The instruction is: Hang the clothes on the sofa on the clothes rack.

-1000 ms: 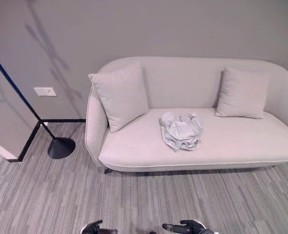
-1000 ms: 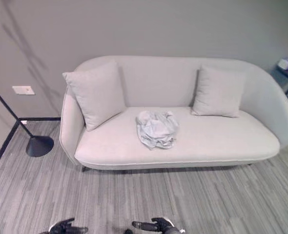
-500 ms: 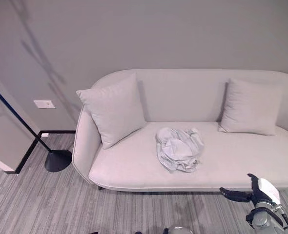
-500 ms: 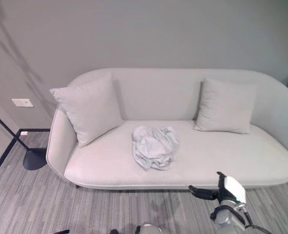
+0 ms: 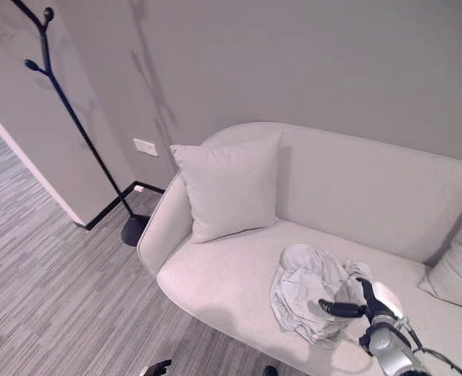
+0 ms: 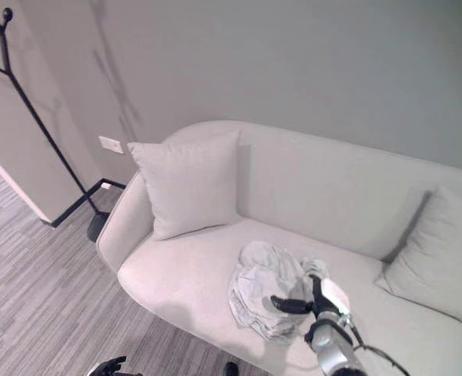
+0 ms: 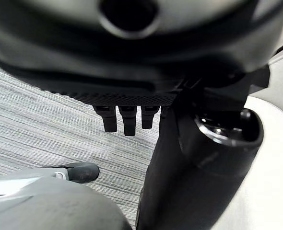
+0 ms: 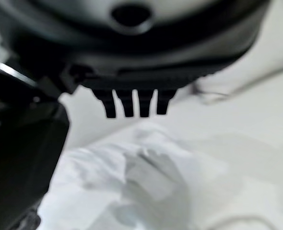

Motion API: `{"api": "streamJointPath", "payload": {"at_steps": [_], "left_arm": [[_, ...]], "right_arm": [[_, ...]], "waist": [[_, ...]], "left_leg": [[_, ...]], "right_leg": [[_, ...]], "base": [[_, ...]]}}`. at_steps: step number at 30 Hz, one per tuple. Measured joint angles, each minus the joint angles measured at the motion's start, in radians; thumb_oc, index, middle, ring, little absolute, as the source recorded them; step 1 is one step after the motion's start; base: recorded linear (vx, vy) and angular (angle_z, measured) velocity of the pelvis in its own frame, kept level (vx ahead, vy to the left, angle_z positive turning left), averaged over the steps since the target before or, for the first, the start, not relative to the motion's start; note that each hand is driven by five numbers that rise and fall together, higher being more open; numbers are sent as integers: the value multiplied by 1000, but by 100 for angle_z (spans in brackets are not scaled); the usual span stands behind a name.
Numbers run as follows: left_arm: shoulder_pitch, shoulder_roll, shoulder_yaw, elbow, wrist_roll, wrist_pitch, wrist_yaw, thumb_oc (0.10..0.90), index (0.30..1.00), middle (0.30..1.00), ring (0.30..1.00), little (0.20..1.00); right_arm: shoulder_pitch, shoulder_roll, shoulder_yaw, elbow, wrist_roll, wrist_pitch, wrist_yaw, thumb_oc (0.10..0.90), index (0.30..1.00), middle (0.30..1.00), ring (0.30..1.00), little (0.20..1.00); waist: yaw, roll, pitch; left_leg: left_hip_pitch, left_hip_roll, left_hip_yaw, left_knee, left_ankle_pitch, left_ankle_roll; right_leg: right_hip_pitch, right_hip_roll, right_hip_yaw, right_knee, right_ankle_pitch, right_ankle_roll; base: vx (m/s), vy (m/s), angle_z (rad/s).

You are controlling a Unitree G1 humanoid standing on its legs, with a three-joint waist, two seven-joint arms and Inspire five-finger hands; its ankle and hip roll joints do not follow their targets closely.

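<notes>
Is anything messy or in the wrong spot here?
Yes: a pale garment lies crumpled in a heap on the sofa seat instead of hanging up. The black clothes rack by the wall is bare. The right hand hovers open over the heap.

A plain grey wall (image 5: 309, 63) fills the upper frame. The floor (image 5: 51, 266) at lower left is grey striped carpet. A white socket plate (image 5: 145, 146) sits on the wall, left of centre.

Soft, even indoor light — faint wall shadows — wrist views blurred.
</notes>
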Motion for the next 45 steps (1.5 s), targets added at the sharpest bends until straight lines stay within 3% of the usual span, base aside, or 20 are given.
{"api": "streamJointPath", "payload": {"at_steps": [4,6,9,10,12,15,17,20,28,41,42,43,45], "left_arm": [[-18,32,-69,-36,1,-28,18,800,900,900,900,900],[-48,24,-87,-53,0,-42,26,800,900,900,900,900],[-154,35,-204,-93,-6,-80,72,800,900,900,900,900],[-197,27,-219,-99,0,-80,72,800,900,900,900,900],[-208,45,-325,-138,0,-86,120,800,900,900,900,900],[-245,58,-398,-181,32,-87,160,800,900,900,900,900],[-257,64,-425,-202,86,-107,193,800,900,900,900,900],[-268,51,-420,-178,137,-115,219,800,900,900,900,900],[-272,40,-419,-167,190,-116,308,800,900,900,900,900],[-272,51,-453,-176,276,-115,351,800,900,900,900,900],[-272,53,-458,-187,275,-115,352,800,900,900,900,900],[-272,55,-458,-195,274,-115,354,800,900,900,900,900],[-273,55,-458,-194,274,-115,355,800,900,900,900,900]], "right_arm": [[-124,27,79,114,38,-19,-46,800,900,900,900,900],[-214,43,161,178,39,-29,-62,800,900,900,900,900],[-485,69,352,558,1,-29,-126,800,900,900,900,900],[-514,62,327,560,-7,-16,-128,800,900,900,900,900],[-591,73,406,659,-53,7,-210,800,900,900,900,900],[-620,31,378,650,-120,11,-281,800,900,900,900,900],[-602,27,365,607,-146,38,-314,800,900,900,900,900],[-600,28,367,581,-197,53,-367,800,900,900,900,900],[-549,32,353,542,-234,57,-428,800,900,900,900,900],[-493,44,316,470,-226,51,-514,800,900,900,900,900],[-494,45,316,470,-216,49,-520,491,436,436,436,436],[-499,46,316,469,-203,39,-538,400,300,300,300,300],[-504,47,316,464,-184,28,-551,400,300,300,300,300]], "waist": [[17,-19,22],[33,13,82],[54,43,160],[72,67,207],[75,75,241],[71,67,277],[73,48,284],[49,48,287],[23,48,287],[-13,46,288],[-12,46,288],[-12,46,288],[-15,46,288]], "left_leg": [[-94,-22,-65,-2,17,-5],[-152,-45,-92,4,35,4],[-337,-88,-112,86,41,9],[-359,-95,-113,86,49,12],[-418,-115,-108,118,49,18],[-463,-138,-107,127,56,28],[-470,-153,-82,113,61,39],[-479,-164,-60,83,81,55],[-473,-166,-52,68,83,59],[-482,-159,-32,25,99,59],[-483,-158,-31,23,101,59],[-487,-158,-24,18,102,59],[-487,-159,-20,17,102,59]], "right_leg": [[-60,-28,-63,0,2,8],[-101,-53,-85,1,14,17],[-249,-86,-94,8,71,8],[-269,-94,-93,8,85,0],[-316,-108,-85,8,98,1],[-357,-130,-82,8,107,12],[-382,-146,-52,8,106,27],[-415,-162,-27,8,119,44],[-421,-163,-18,8,126,38],[-460,-158,5,8,125,40],[-464,-156,8,8,125,40],[-474,-156,15,8,126,40],[-477,-156,21,8,126,41]], "base": [[-60,-4,52],[-219,94,37],[-188,96,21],[-114,85,12],[-52,79,1],[-9,76,4],[17,58,-18],[7,22,-18],[1,1,-3],[0,-27,-4],[0,-18,-8],[2,-32,-11],[6,-25,-9]]}}
